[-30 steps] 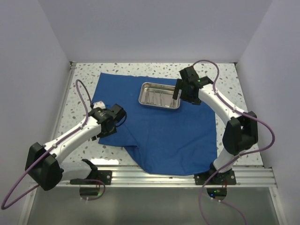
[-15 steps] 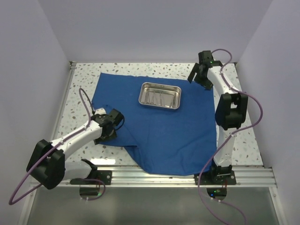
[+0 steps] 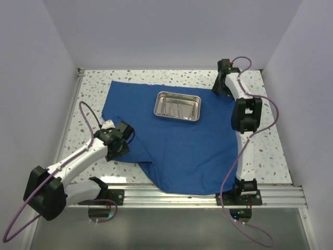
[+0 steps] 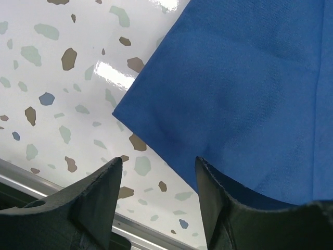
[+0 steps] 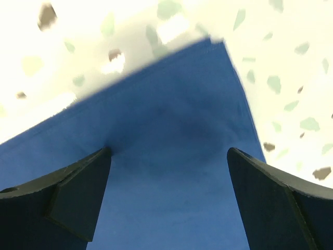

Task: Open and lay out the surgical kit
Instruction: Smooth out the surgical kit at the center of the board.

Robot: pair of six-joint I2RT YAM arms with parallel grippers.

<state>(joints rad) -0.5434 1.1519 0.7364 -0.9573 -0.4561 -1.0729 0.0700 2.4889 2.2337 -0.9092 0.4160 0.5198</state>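
Observation:
The royal-blue cloth (image 3: 182, 140) lies spread on the table, with its near-left part folded over. The steel tray (image 3: 177, 106) stands on its far middle, with thin steel instruments (image 3: 173, 109) lying inside. My left gripper (image 3: 118, 146) is open and empty, low over the folded left corner of the cloth (image 4: 125, 112); in the left wrist view (image 4: 158, 162) one finger is over bare table and the other over cloth. My right gripper (image 3: 221, 87) is open and empty over the cloth's far right corner (image 5: 213, 47), its fingers (image 5: 83, 187) straddling blue cloth (image 5: 166, 172).
The speckled table (image 3: 265, 140) shows around the cloth on the left, right and far sides. A metal rail (image 3: 171, 195) runs along the near edge and also shows in the left wrist view (image 4: 31, 174). White walls enclose the left, right and back.
My right arm has swung from beside the tray's right end out to the cloth's far right corner. My left gripper has shifted slightly down and left at the folded corner.

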